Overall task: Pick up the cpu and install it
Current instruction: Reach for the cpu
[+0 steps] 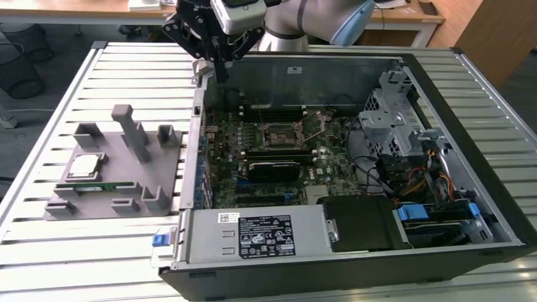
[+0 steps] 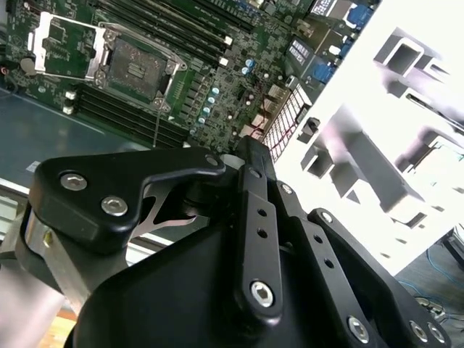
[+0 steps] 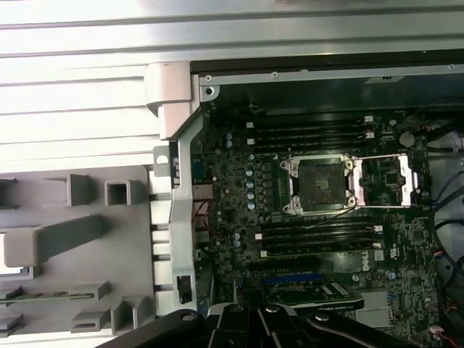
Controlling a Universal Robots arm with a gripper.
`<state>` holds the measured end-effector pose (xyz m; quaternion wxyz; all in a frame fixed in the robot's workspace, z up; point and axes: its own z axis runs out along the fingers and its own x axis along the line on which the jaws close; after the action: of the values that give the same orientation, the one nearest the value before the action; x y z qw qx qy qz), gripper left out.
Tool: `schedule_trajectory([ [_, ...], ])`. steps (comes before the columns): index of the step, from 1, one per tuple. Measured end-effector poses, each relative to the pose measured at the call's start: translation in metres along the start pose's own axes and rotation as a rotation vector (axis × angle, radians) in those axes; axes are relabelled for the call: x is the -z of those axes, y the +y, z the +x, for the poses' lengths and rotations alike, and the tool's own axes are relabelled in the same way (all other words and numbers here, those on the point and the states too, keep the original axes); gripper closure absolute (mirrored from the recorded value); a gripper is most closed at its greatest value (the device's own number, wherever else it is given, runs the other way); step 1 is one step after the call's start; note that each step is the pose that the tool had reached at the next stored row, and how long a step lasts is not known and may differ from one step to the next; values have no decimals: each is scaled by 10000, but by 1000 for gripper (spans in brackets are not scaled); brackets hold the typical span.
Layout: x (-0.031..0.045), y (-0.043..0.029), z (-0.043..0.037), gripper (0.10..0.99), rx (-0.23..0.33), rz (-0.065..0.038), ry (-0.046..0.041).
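Claw (image 1: pixel 221 74) is pinched closed on nothing, hanging just above the side wall of the open PC case (image 1: pixel 336 78), the open socket (image 1: pixel 281 133) sits below and a bit beyond it, and the cpu (image 1: pixel 84 165) is well off to the side, parked in the grey holder (image 1: pixel 92 212) on the slatted surface (image 1: pixel 100 264).

Robotics lab or workshop. A robot arm (image 1: pixel 323 19) is reaching over a slatted metal workbench (image 1: pixel 84 264), where an open desktop computer case (image 1: pixel 302 78) is lying on its side beside a grey parts fixture (image 1: pixel 92 135). Wooden desks (image 1: pixel 75 11) are standing beyond the bench's far edge, and wire waste bins (image 1: pixel 17 69) are sitting on the floor.
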<state>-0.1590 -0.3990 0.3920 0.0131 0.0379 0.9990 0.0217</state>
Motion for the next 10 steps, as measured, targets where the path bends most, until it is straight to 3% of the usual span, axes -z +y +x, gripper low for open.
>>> schedule_trajectory([
  [10, -2, -5, 61, 980, 0, 0, 0],
])
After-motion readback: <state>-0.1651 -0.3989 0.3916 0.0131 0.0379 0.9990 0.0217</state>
